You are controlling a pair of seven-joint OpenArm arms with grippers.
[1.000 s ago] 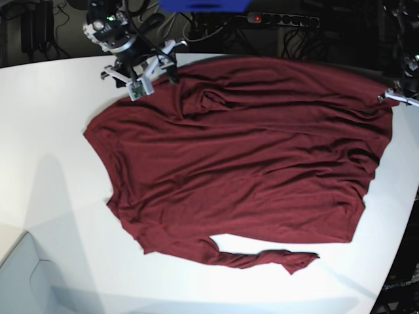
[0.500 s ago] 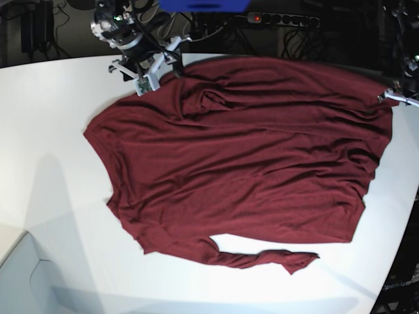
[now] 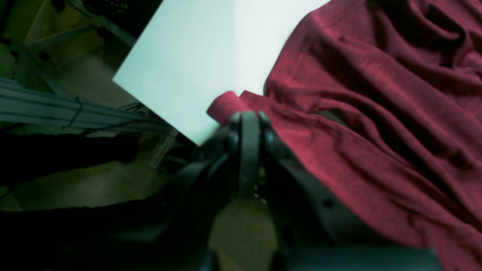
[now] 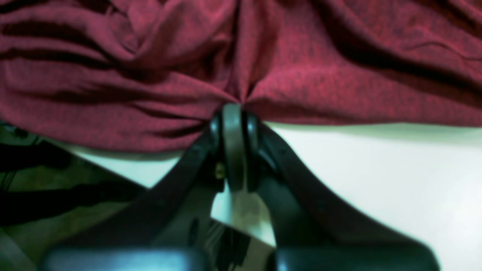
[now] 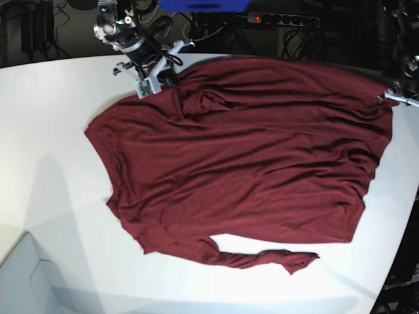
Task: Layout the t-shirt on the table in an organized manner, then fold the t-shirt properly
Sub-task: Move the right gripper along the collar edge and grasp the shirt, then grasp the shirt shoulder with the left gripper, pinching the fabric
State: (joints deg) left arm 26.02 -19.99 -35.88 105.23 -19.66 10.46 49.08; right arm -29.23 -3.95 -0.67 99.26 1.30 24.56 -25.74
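Between its fingertips, right gripper [image 4: 233, 113] has just clamped shut on the t-shirt [image 5: 242, 157] edge; it was open a second ago. Left gripper [image 3: 244, 116] stays pinched on the opposite corner. Shirt lies on the table [image 5: 52, 131], ready for stretching flat.

Base view: high overhead, looking down on the whole table [image 5: 59, 131] with the t-shirt [image 5: 249, 157] spread across it, both arms at the far edge. Left wrist view: very close behind the left tool [image 3: 246, 116], facing a shirt corner at the table's edge. Right wrist view: equally close behind the right tool [image 4: 233, 109], facing the shirt's bunched hem; all views share the shirt.
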